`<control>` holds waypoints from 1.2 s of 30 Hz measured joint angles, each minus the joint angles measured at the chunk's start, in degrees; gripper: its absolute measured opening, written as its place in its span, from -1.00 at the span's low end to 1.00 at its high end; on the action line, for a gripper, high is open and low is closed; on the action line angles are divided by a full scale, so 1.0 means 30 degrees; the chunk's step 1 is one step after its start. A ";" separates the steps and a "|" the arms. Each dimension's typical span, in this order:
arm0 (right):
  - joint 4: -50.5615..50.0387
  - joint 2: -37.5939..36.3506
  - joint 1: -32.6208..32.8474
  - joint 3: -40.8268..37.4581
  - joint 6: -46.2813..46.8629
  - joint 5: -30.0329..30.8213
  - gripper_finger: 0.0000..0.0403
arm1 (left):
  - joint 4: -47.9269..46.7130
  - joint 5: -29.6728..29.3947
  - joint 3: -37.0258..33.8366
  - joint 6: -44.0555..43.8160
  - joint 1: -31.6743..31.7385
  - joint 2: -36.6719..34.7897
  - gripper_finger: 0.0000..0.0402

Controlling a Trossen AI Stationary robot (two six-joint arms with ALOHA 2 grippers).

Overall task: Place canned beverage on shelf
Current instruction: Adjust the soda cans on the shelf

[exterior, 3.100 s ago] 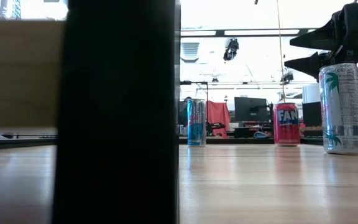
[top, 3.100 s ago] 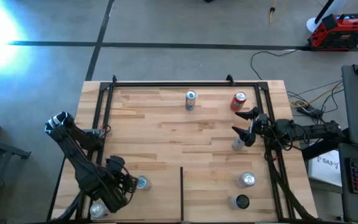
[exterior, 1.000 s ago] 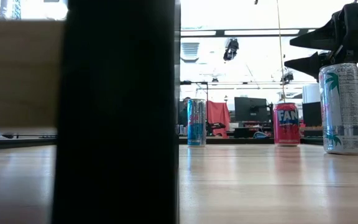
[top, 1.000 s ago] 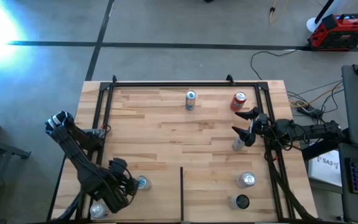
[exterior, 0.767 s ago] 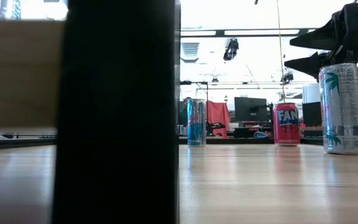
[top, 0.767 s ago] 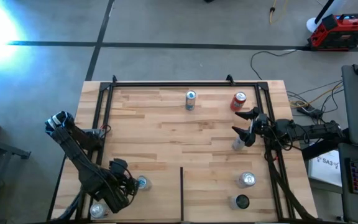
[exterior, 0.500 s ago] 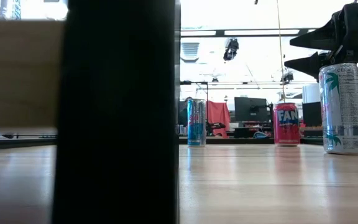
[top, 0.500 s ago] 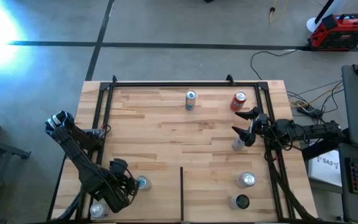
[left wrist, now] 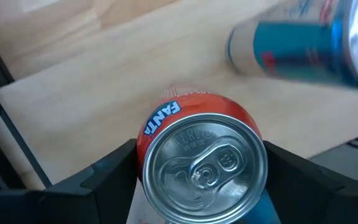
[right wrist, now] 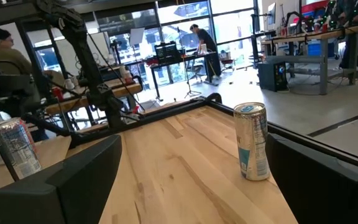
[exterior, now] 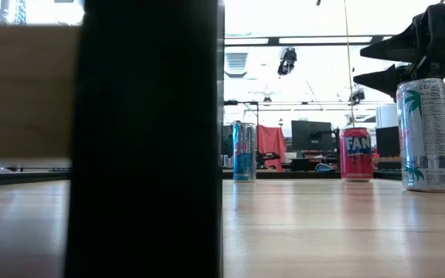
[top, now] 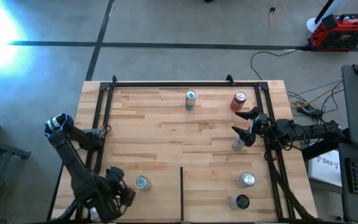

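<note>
My left gripper [left wrist: 199, 163] is at the near left corner of the shelf [top: 166, 143], a light wooden board framed by black rails, and is shut on an orange Fanta can [left wrist: 197, 155]. In the high view the arm [top: 107, 193] covers nearly all of that can. A blue can [top: 142, 182] stands on the board just to its right. My right gripper [top: 243, 125] is open at the right rail. It hangs just above a white can [exterior: 426, 135] that stands on its base, and touches nothing. My left gripper pinches the orange can's upper wall [left wrist: 143, 144], just under the rim, between its two fingers, one on each side. The fingers come from above, slanting down, and the can's top faces the wrist camera. I cannot tell whether its base is on the board.
A blue can [top: 190, 99] and a red Fanta can [top: 239, 101] stand near the far rail. A silver can [top: 247, 180] and a dark can [top: 242, 201] stand at the near right. A thin black divider strip [top: 181, 193] runs in from the near edge.
In the last half second my left gripper has gone toward the table's near edge and a little left, away from the standing blue can, with the orange can still between its fingers. My right gripper has kept still.
</note>
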 joint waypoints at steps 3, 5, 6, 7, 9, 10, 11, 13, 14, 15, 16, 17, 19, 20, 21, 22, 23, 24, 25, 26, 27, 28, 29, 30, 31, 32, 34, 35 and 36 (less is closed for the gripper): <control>-0.0004 0.0004 0.0001 0.0000 0.0009 0.0004 0.90 | 0.0011 0.0010 0.0493 -0.0083 -0.0432 0.0375 0.40; -0.0005 0.0005 -0.0001 -0.0001 -0.0014 0.0000 0.90 | 0.0018 0.0081 0.0902 0.0102 -0.0620 0.0676 0.40; -0.0005 0.0003 -0.0002 0.0000 -0.0014 0.0003 0.90 | -0.0003 0.0137 0.1141 0.0303 -0.0686 0.0867 0.40; 0.0000 0.0000 0.0003 0.0000 0.0002 0.0007 0.90 | -0.0039 0.0159 0.1382 0.0464 -0.0766 0.1052 0.40; -0.0003 0.0007 0.0005 -0.0004 -0.0001 0.0003 0.90 | -0.0248 0.0141 0.1819 0.0757 -0.0938 0.1423 0.40; -0.0001 0.0007 -0.0002 0.0000 -0.0017 0.0001 0.90 | -0.0411 0.0124 0.2063 0.0897 -0.1010 0.1614 0.40; -0.0007 0.0004 -0.0002 0.0000 -0.0017 0.0000 0.90 | -0.0556 0.0112 0.2289 0.1022 -0.1089 0.1785 0.40; 0.0000 0.0001 0.0000 0.0000 0.0005 0.0002 0.90 | -0.0814 0.0145 0.2714 0.1305 -0.1158 0.2119 0.40; -0.0004 0.0004 0.0000 -0.0003 -0.0011 0.0003 0.90 | -0.0933 0.0117 0.2906 0.1478 -0.1183 0.2259 0.40; -0.0004 0.0004 0.0005 0.0000 -0.0017 0.0000 0.90 | -0.0984 0.0069 0.3063 0.1610 -0.1220 0.2378 0.40; 0.0000 0.0002 0.0003 0.0000 -0.0002 0.0005 0.90 | -0.1010 0.0051 0.3233 0.1768 -0.1227 0.2494 0.40; -0.0007 0.0001 0.0004 0.0000 0.0012 0.0000 0.90 | -0.0982 0.0046 0.3372 0.1918 -0.1227 0.2585 0.40; 0.0000 0.0000 -0.0002 0.0000 -0.0017 0.0000 0.90 | -0.0931 -0.0006 0.3586 0.2187 -0.1220 0.2749 0.40; -0.0006 0.0001 0.0004 0.0000 -0.0010 0.0006 0.90 | -0.0955 -0.0060 0.3696 0.2305 -0.1220 0.2844 0.40; -0.0007 0.0006 0.0004 0.0000 0.0004 0.0000 0.90 | -0.1009 -0.0138 0.3846 0.2439 -0.1220 0.2957 0.40; 0.0000 0.0007 0.0000 0.0000 0.0005 0.0005 0.90 | -0.0994 -0.0205 0.3984 0.2591 -0.1220 0.3074 0.40; -0.0002 0.0007 0.0000 0.0000 -0.0011 0.0007 0.90 | -0.0980 -0.0275 0.4137 0.2723 -0.1220 0.3178 0.40; 0.0000 0.0006 -0.0001 -0.0002 -0.0017 0.0000 0.90 | -0.0945 -0.0291 0.4245 0.2792 -0.1220 0.3254 0.40; 0.0000 0.0000 0.0005 0.0000 0.0001 0.0000 0.90 | -0.0954 -0.0291 0.4339 0.2836 -0.1220 0.3318 0.40; -0.0007 0.0002 0.0003 0.0000 0.0010 0.0000 0.90 | -0.0999 -0.0291 0.4423 0.2848 -0.1220 0.3371 0.40; 0.0000 0.0007 -0.0001 -0.0001 0.0000 0.0005 0.90 | -0.1009 -0.0291 0.4491 0.2851 -0.1220 0.3414 0.40; 0.0000 0.0001 0.0004 0.0000 -0.0017 0.0000 0.90 | -0.0999 -0.0291 0.4560 0.2851 -0.1220 0.3467 0.40; 0.0000 0.0007 0.0005 0.0000 -0.0013 0.0004 0.90 | -0.0990 -0.0291 0.4616 0.2851 -0.1220 0.3506 0.40; -0.0001 0.0000 0.0005 -0.0006 0.0011 0.0006 0.90 | -0.1015 -0.0291 0.4711 0.2859 -0.1220 0.3560 0.40; 0.0000 0.0007 -0.0001 0.0000 0.0006 0.0001 0.90 | -0.1009 -0.0291 0.4780 0.2858 -0.1212 0.3603 0.40; 0.0000 0.0002 0.0003 -0.0002 -0.0012 0.0000 0.90 | -0.0995 -0.0291 0.4826 0.2851 -0.1212 0.3617 0.40; 0.0000 0.0007 0.0002 -0.0004 -0.0003 0.0003 0.90 | -0.0969 -0.0242 0.4855 0.2799 -0.1220 0.3639 0.40; 0.0000 0.0000 0.0003 0.0000 0.0010 0.0000 0.90 | -0.0948 -0.0166 0.4855 0.2781 -0.1220 0.3639 0.40; 0.0000 0.0001 -0.0001 -0.0001 0.0003 0.0001 0.90 | -0.0907 -0.0120 0.4855 0.2778 -0.1220 0.3639 0.40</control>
